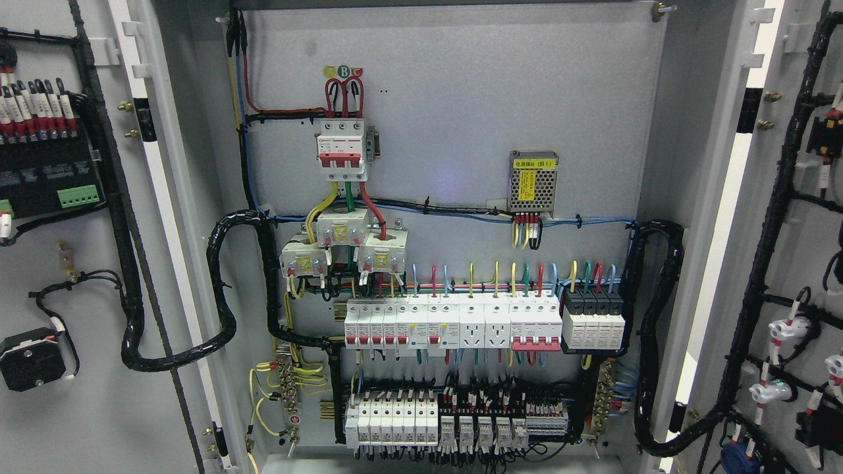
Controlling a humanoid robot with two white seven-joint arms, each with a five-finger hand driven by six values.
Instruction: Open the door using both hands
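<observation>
Both doors of a grey electrical cabinet stand swung wide. The left door (72, 276) shows its inner face at the picture's left, with a black module and black cable looms on it. The right door (800, 263) shows its inner face at the right, with black wiring and white connectors. Between them the cabinet's back panel (454, 99) is fully exposed. Neither of my hands nor arms shows anywhere in the head view.
On the back panel sit a red-and-white main breaker (341, 148), a small metal power supply (533, 183), a row of white breakers (454, 322) and lower terminal blocks (461, 424). Thick black cable looms (224, 309) curve from the panel to each door.
</observation>
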